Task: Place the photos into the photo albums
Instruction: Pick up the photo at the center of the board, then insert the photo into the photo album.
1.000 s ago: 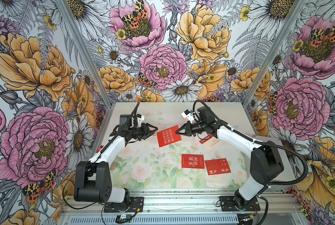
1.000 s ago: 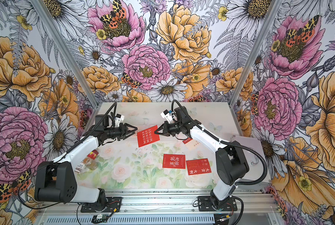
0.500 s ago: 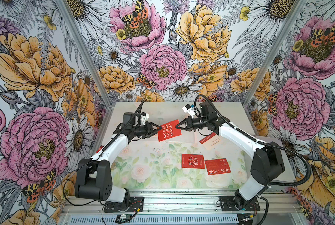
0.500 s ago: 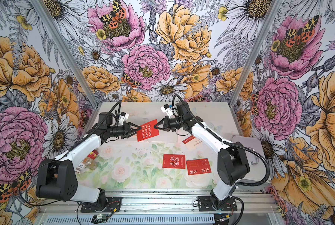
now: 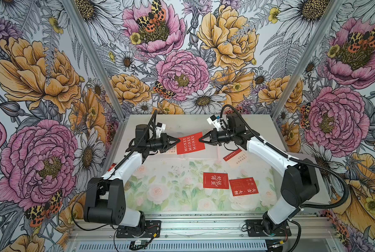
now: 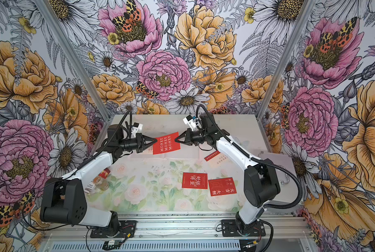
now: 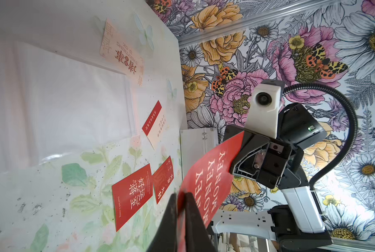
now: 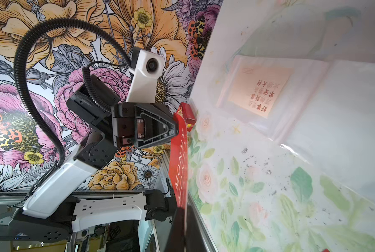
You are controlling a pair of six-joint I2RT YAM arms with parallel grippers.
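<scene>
A red photo printed "MONEY MONEY MONEY" [image 5: 190, 143] [image 6: 166, 143] hangs in the air between both arms. My left gripper [image 5: 178, 139] [image 7: 181, 194] is shut on its left edge, and my right gripper [image 5: 200, 139] [image 8: 183, 207] is shut on its right edge. Below it the photo album [image 5: 210, 153] [image 8: 335, 109] lies open, pale with clear sleeves; one sleeve holds a cream photo [image 8: 258, 91]. Two red photos [image 5: 216, 180] [image 5: 244, 186] lie flat nearer the front. A cream-and-red photo [image 5: 234, 155] rests beside the album, and another cream photo [image 7: 122, 54] lies past it.
Small bottles [image 6: 99, 181] and a red box [image 8: 187, 113] sit at the table's left edge beside my left arm. A silver case [image 6: 278, 165] stands off the table's right side. The floral mat [image 5: 160, 192] covers the front half.
My right gripper carried the MONEY photo up and toward the back. My left gripper came in open from the left and has shut on the photo's free edge.
</scene>
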